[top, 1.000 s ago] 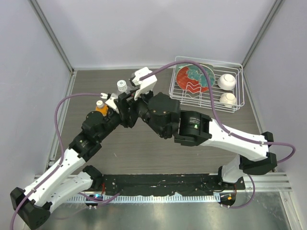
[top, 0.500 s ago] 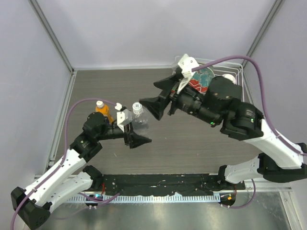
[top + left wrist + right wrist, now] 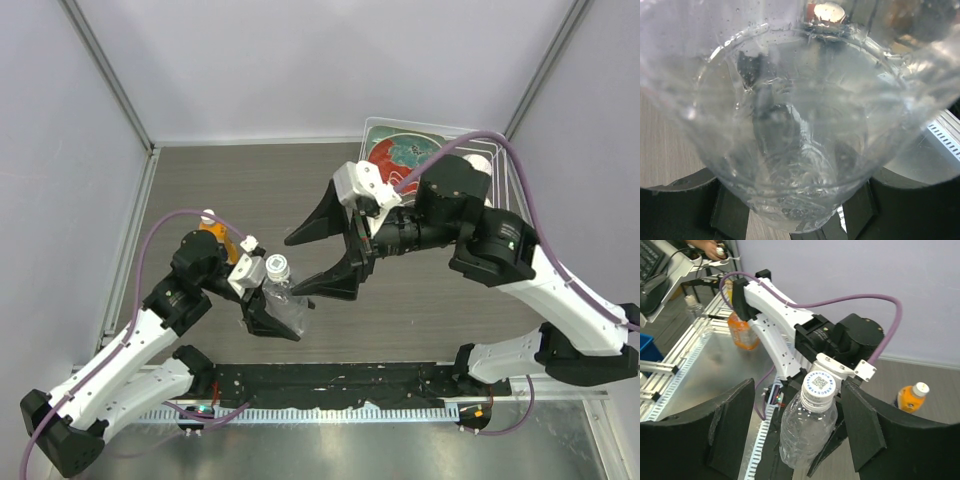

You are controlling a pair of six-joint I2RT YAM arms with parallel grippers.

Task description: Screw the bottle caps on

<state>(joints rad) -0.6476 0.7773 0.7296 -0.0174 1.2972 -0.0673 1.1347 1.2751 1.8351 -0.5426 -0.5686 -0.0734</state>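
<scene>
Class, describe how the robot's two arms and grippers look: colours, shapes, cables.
The left arm and right arm have white shells and black joints. A purple cable loops along each. The left gripper and right gripper have broad black wedge-shaped fingers below white wrist blocks.

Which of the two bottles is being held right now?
The clear bottle: the left gripper grips its body. The orange bottle stands alone on the table, farther back, in no gripper.
</scene>
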